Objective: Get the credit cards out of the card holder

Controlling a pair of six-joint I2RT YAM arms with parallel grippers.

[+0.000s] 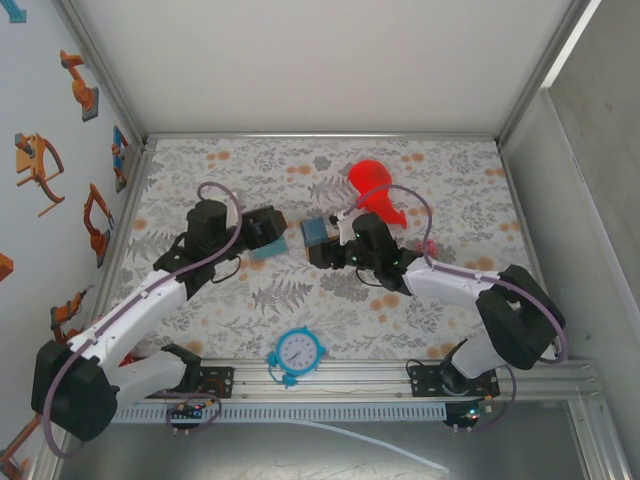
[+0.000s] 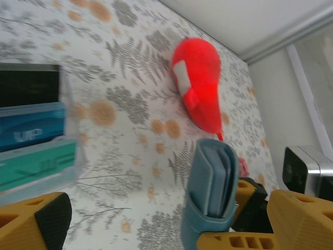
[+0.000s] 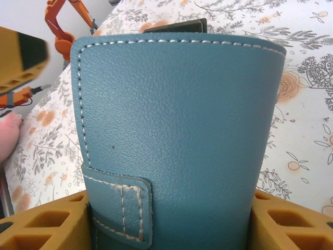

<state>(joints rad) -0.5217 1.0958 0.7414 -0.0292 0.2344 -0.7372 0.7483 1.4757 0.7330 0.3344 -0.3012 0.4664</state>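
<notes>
Blue clock lies nearest me by the front rail, well apart from both arms, so no worry there. At mid desk the right jaws are clamped on the holder, low on its body with the strap end down by the fingers. The left jaws stand wide apart just beside it, gripping nothing. My worry is the pull: I reckon a squeeze across the fold pinches the cards, so a tug may twist the holder or drag it out of the grip instead of freeing a card. I cannot tell cards from pocket layers at its open edge. A striped item lies well below the left jaws and is unlikely to be knocked as they close in. Further off, a red thing sits near the right arm and a pink thing beside its wrist, so the best room is leftward and toward me; the far wall is well apart.
</notes>
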